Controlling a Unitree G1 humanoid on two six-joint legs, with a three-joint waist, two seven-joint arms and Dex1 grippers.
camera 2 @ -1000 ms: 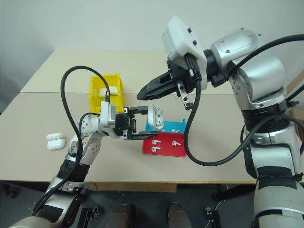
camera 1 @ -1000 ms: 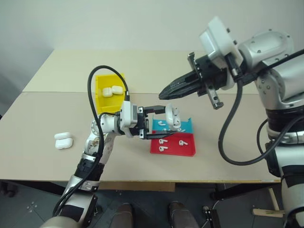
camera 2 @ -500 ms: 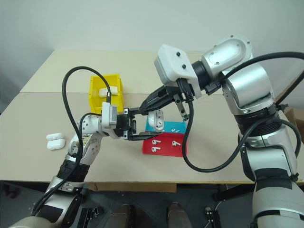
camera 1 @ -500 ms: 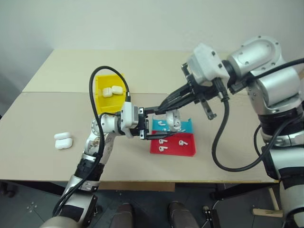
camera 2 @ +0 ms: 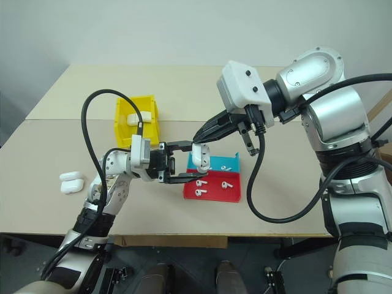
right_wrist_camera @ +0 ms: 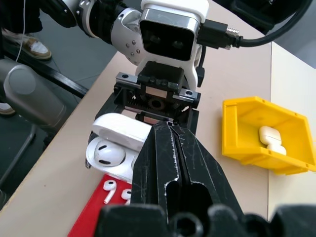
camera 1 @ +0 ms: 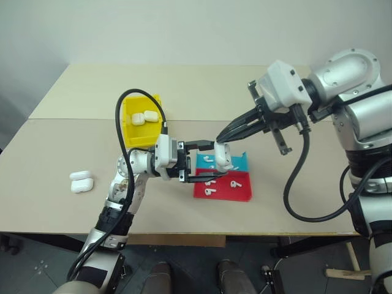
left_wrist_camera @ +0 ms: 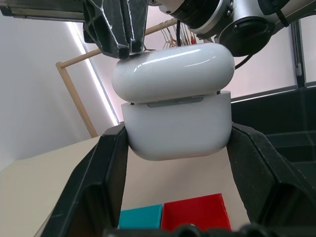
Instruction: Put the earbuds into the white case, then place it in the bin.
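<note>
The glossy white rounded earbud case [camera 1: 223, 155], long axis level, sits clamped in the left gripper [camera 1: 205, 162] above the tray [camera 1: 225, 191], the closed right gripper [right_wrist_camera: 170, 148] touching its part-open lid, an earbud [right_wrist_camera: 105, 153] visible inside from the right wrist.

We seem to be in a robotics lab: a plain beige bench [camera 1: 73, 141] against a bare white wall [camera 1: 153, 30], with sorting trays laid out and cabling exposed.

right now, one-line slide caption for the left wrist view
Left tool grips white case, lid ajar, right tool touching the lid.
</note>
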